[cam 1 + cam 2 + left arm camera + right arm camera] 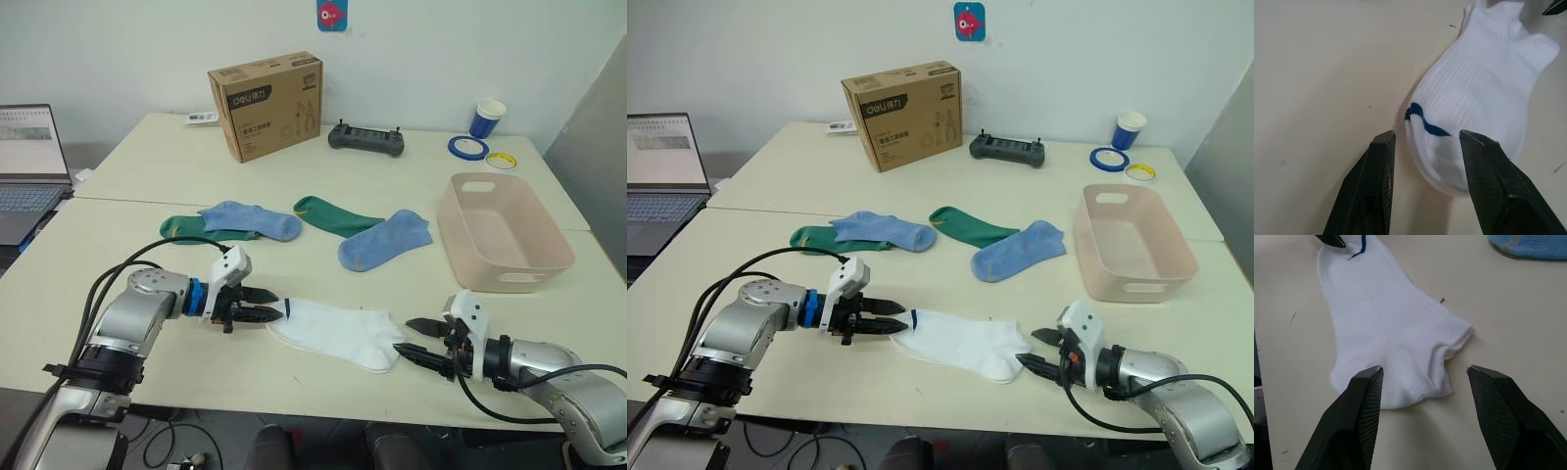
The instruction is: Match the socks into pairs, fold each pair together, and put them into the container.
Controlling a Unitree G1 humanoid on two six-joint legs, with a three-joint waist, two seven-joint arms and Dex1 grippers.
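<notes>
A white sock (pixel 338 333) with a small blue mark at its toe lies flat near the table's front edge, between my two grippers. My left gripper (pixel 279 304) is open, its fingers (pixel 1382 161) on either side of the toe end. At the cuff end my right gripper (pixel 402 335) is open too, with the cuff (pixel 1449 350) between its fingers. Further back lie a light blue sock (pixel 253 219) over a dark green sock (pixel 201 230), then another dark green sock (pixel 336 217) and another light blue sock (pixel 384 240). The pale pink container (pixel 485 281) stands empty at the right.
At the back stand a brown cardboard box (pixel 266 91), a black controller (pixel 365 140), a blue paper cup (pixel 487 117) and two tape rolls (pixel 468 148). An open laptop (pixel 29 171) sits on the far left.
</notes>
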